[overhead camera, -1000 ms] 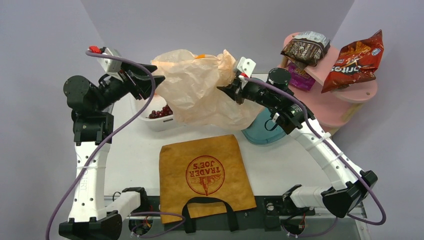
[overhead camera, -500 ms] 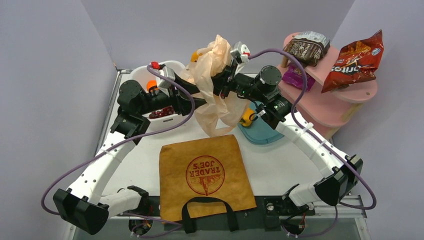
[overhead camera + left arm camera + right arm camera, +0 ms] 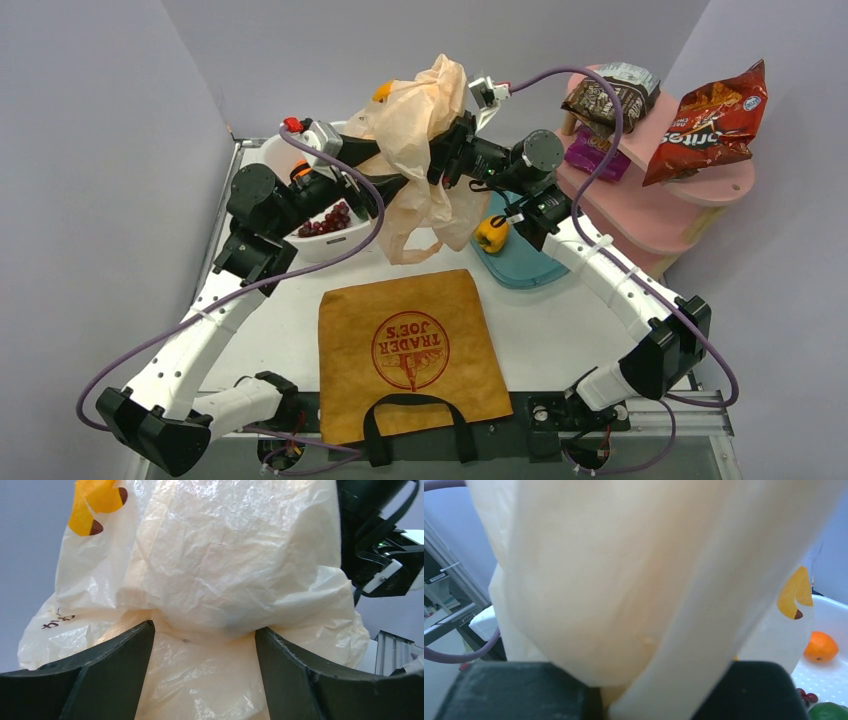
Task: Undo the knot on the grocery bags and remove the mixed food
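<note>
Right gripper (image 3: pixel 624 695) pinches plastic bag (image 3: pixel 415 120), upper centre of top view. Left gripper (image 3: pixel 204 630) spread, plastic bag between its fingers.

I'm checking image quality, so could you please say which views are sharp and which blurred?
Top external: evenly lit, sharp, the logo on the tote legible. Left wrist: the plastic bag is crisp, with glare on its creases. Right wrist: the bag crowds the lens, blurred, filling most of the frame; the orange looks clearer.
</note>
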Controlling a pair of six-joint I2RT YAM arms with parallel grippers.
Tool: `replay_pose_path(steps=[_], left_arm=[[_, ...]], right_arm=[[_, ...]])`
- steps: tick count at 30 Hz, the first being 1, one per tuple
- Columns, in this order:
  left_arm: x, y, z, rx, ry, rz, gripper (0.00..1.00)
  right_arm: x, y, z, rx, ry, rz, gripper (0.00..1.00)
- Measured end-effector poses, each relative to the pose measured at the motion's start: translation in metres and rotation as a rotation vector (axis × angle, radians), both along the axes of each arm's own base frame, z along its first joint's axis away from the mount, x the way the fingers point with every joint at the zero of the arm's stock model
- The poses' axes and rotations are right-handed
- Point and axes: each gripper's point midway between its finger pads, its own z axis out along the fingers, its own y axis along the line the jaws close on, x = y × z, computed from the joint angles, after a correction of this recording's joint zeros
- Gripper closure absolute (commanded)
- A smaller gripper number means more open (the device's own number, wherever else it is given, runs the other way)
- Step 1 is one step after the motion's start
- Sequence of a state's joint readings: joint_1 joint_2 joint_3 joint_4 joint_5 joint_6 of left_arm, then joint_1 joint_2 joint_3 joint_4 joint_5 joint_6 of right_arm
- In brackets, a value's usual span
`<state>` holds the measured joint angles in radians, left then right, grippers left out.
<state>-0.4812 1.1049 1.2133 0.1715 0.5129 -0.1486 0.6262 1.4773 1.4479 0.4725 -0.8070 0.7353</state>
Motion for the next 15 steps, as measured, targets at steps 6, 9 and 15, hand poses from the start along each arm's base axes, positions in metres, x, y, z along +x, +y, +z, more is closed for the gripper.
replay_pose_path(steps=[6, 9, 15], left_arm=[[0.002, -0.002, -0.005, 0.028, 0.013, 0.059, 0.21], [-0.001, -0.008, -0.004, 0.054, -0.029, 0.064, 0.22], [-0.007, -0.014, -0.002, 0.074, -0.110, 0.055, 0.48]], right_arm=[[-0.009, 0.004, -0.002, -0.007, 0.032, 0.068, 1.00], [-0.016, 0.012, -0.003, -0.013, 0.040, 0.121, 1.00], [-0.029, 0.022, 0.003, 0.006, 0.065, 0.229, 1.00]])
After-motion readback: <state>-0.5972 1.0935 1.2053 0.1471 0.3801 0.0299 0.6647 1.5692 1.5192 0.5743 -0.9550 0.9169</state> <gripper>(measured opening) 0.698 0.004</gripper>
